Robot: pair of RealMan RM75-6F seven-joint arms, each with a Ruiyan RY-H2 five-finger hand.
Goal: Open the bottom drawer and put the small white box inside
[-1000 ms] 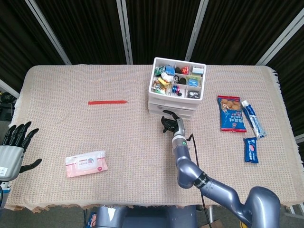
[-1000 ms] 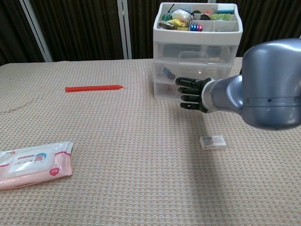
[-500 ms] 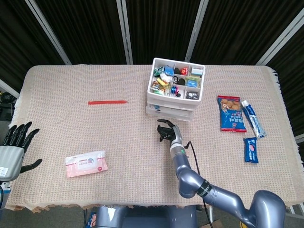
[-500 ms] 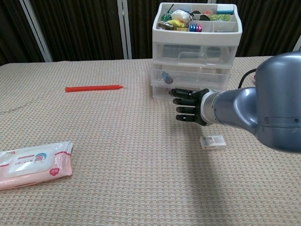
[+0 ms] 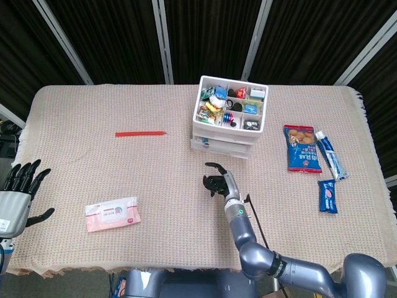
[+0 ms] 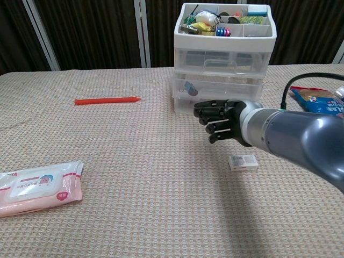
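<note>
A table (image 5: 74, 118) is covered by a beige woven cloth (image 5: 155, 186) with a fringed edge, dark pleated curtains (image 5: 205, 31) are hung behind it, slanted pale metal bars (image 5: 162, 37) are seen before the curtains, the scene is lit evenly from above

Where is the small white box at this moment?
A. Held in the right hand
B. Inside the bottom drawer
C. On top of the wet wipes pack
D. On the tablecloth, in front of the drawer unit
D: the small white box lies flat on the cloth below the right hand, which holds nothing.
</note>
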